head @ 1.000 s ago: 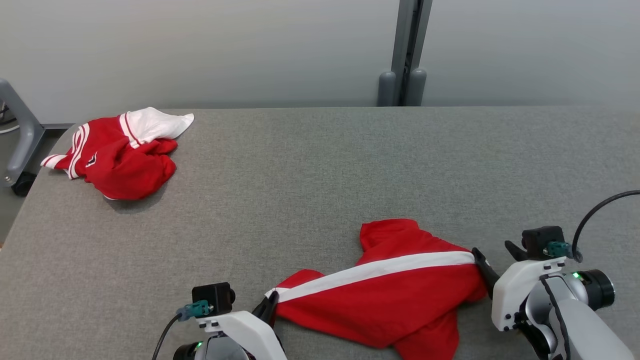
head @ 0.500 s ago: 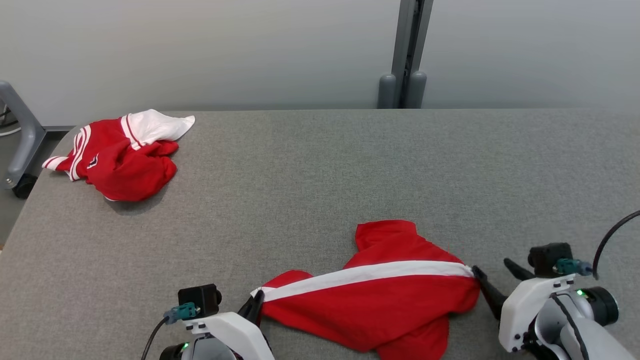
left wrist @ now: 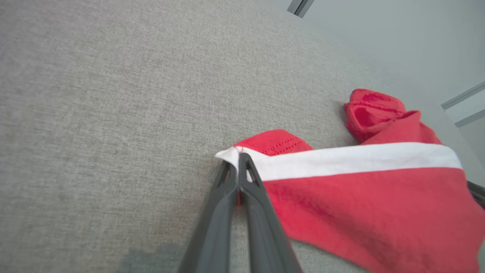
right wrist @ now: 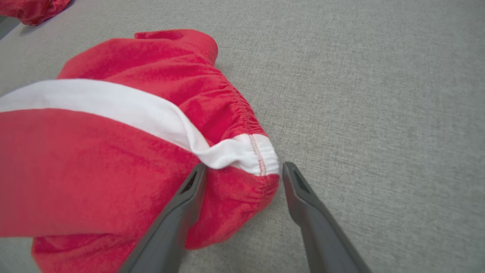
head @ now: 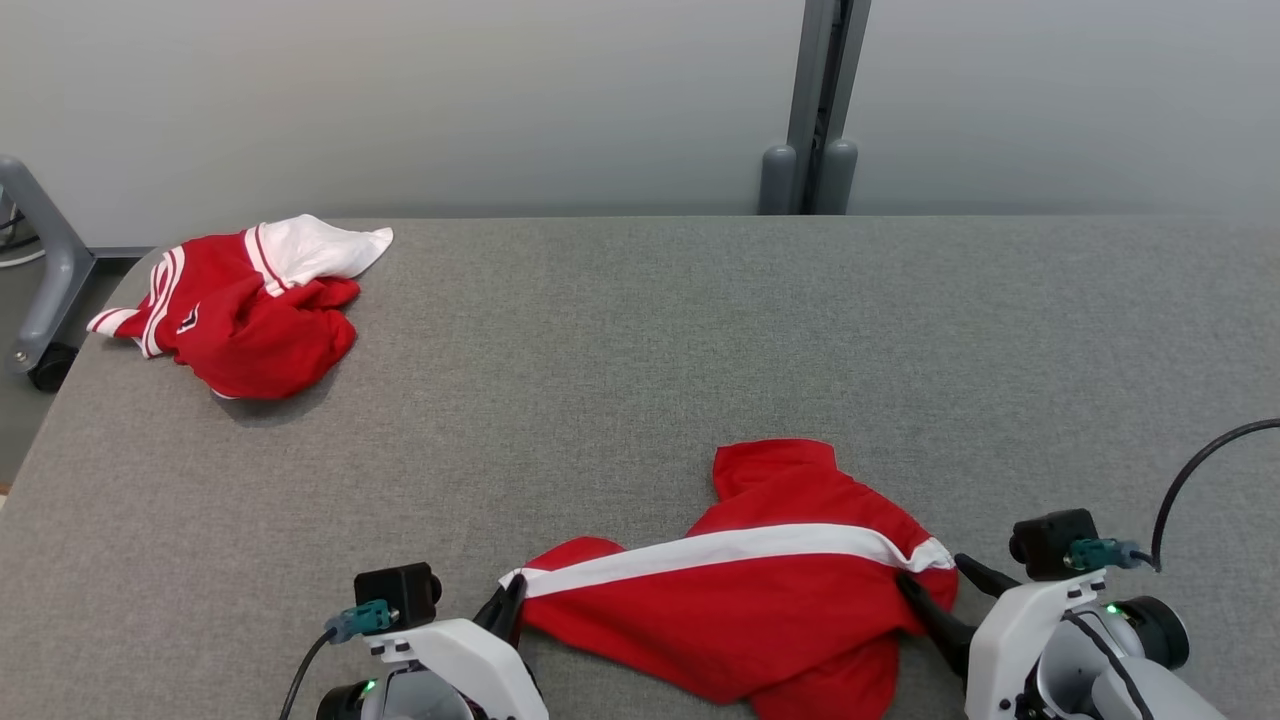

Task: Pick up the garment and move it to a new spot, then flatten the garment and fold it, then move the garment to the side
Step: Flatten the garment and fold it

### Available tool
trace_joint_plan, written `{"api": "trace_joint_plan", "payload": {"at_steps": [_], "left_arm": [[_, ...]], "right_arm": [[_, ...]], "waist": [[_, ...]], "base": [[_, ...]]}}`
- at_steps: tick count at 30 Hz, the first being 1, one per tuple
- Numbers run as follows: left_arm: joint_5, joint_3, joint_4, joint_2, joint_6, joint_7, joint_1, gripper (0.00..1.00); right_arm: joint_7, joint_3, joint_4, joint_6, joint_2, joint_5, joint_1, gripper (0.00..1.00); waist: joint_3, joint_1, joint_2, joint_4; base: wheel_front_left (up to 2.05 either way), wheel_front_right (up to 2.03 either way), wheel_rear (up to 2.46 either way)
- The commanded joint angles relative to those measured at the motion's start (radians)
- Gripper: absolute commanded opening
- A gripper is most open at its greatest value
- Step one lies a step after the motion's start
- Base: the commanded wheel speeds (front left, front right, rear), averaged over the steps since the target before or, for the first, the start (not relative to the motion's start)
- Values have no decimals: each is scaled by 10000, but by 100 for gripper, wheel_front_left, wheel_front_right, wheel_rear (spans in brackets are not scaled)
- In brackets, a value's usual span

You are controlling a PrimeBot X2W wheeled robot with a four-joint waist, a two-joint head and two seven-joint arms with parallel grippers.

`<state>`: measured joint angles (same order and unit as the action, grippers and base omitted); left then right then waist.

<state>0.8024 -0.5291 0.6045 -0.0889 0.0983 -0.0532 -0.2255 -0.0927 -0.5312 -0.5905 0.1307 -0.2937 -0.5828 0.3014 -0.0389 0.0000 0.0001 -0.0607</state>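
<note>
We have the red shorts (head: 760,610) lying crumpled on the grey table (head: 640,330), with the table's near edge out of sight in the head view. Everything else is best placed from the shorts.

Our left gripper (left wrist: 235,163) is at their left tip. Its two fingers are pressed together on the corner where the white side stripe (head: 720,550) ends. We read that pinch as an anchor: it fixes one end so the stripe can be drawn straight.

Our right gripper (right wrist: 244,168) is at the shorts' opposite end, by the gathered elastic waistband (right wrist: 261,151). Its jaws are spread wide and hold nothing. One finger lies over the red cloth and the other is just past the waistband's edge, so the corner sits between them. We judge this to be a line-up for a second grasp. With both ends of the stripe held, the shorts could be lifted or stretched flat.

The cloth between the two ends is bunched and doubled over, so flattening is not yet done.

A second red-and-white garment (head: 240,310) lies heaped well apart from the shorts, far to their left and beyond them.
</note>
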Motion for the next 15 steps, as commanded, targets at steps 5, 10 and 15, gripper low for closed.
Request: {"api": "trace_joint_plan", "payload": {"at_steps": [5, 10, 15], "left_arm": [[43, 16, 62, -94, 41, -57, -165, 0], [59, -29, 132, -88, 6, -57, -218, 0], [72, -50, 173, -74, -23, -71, -250, 0]], "right_arm": [[83, 196, -210, 2, -82, -406, 440, 100], [-478, -259, -533, 2, -210, -705, 675, 100], [-716, -705, -584, 2, -346, -1086, 796, 89]], "waist": [[-30, 0, -1, -43], [-17, 0, -1, -119], [-21, 0, -1, -151]], "base": [[0, 0, 0], [0, 0, 0], [0, 0, 0]]}}
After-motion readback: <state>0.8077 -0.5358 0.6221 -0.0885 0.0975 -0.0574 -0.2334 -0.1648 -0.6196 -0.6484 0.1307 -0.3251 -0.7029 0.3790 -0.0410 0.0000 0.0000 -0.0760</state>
